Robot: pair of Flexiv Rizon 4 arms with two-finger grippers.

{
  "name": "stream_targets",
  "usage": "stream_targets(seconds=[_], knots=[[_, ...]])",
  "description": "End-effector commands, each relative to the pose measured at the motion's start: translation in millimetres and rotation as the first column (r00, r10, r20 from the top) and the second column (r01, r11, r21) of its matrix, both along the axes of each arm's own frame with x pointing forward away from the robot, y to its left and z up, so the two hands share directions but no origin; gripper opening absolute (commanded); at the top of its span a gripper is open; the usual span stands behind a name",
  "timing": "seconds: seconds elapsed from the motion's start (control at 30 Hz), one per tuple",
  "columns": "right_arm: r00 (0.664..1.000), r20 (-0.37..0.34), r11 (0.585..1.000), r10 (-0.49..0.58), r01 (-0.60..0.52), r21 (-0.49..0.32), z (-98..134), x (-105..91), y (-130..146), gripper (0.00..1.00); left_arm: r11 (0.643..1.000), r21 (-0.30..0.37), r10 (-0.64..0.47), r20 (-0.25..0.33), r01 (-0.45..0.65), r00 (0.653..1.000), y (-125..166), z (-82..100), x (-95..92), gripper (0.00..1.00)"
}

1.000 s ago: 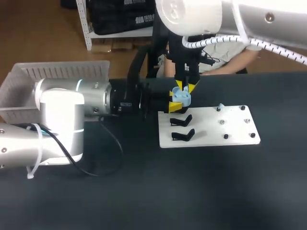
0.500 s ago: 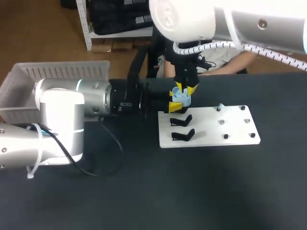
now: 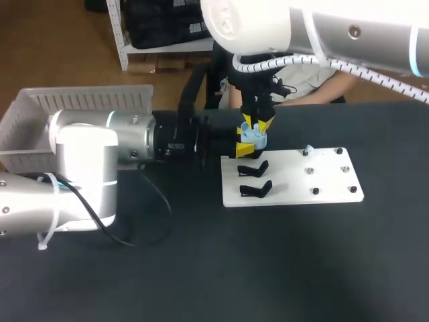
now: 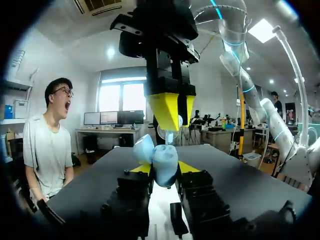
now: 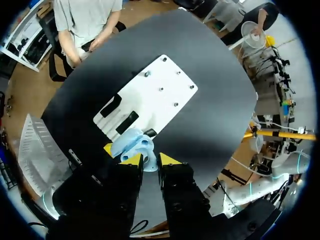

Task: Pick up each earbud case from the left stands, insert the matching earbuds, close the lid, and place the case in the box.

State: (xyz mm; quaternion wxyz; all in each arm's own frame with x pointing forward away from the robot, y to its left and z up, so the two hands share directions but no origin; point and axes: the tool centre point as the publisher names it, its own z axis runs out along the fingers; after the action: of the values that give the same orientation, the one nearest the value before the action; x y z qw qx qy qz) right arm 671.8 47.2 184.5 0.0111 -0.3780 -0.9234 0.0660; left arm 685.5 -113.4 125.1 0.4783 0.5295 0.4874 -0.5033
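Left arm (image 3: 127,137) lies level, in from the left; left gripper (image 3: 242,149) is clamped on the open earbud case (image 3: 253,137). Right arm (image 3: 335,30) comes in from far right, right gripper (image 3: 254,123) pointing straight down, tips pinching an earbud (image 5: 148,162).

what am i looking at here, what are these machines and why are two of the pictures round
These are two robot arms at a dark table. The square picture comes from a fixed camera above and behind them. Each round one comes from a camera on one arm's wrist, looking out along its yellow-tipped fingers. The left gripper holds a light blue earbud case with its lid open. The right gripper hangs just above it and seems to pinch a small pale earbud. On the table lies a white plate with three black stands and some pegs. A pale basket stands at the far left.
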Motion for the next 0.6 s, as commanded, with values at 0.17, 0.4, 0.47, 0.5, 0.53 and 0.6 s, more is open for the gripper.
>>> stream_targets(seconds=[0.17,0.4,0.47,0.5,0.53,0.6], knots=[[1.0,-0.012,1.0,-0.008,0.008,-0.006,0.3,4.1,2.9,0.0,1.0,-0.001,-0.001,0.001,0.001,1.0,-0.5,-0.5,1.0,0.0],[1.0,-0.022,1.0,-0.012,0.012,-0.008,-1.7,5.5,2.8,0.0,1.0,-0.001,-0.001,0.001,0.001,1.0,-0.5,-0.5,1.0,0.0],[1.0,-0.027,1.0,-0.015,0.015,-0.007,-2.8,6.7,2.4,0.0,1.0,-0.001,-0.001,0.001,0.001,1.0,-0.5,-0.5,1.0,0.0],[0.999,-0.028,1.0,-0.015,0.015,-0.007,-3.4,7.6,2.1,0.0,1.0,-0.001,-0.001,0.001,0.001,1.0,-0.5,-0.5,1.0,0.0],[0.999,-0.029,1.0,-0.016,0.016,-0.007,-3.8,8.2,2.0,0.0,1.0,-0.001,-0.001,0.001,0.001,1.0,-0.5,-0.5,1.0,0.0],[0.999,-0.031,1.0,-0.018,0.018,-0.008,-4.8,9.3,1.6,0.0,1.0,-0.001,-0.001,0.001,0.001,1.0,-0.5,-0.5,1.0,0.0]])
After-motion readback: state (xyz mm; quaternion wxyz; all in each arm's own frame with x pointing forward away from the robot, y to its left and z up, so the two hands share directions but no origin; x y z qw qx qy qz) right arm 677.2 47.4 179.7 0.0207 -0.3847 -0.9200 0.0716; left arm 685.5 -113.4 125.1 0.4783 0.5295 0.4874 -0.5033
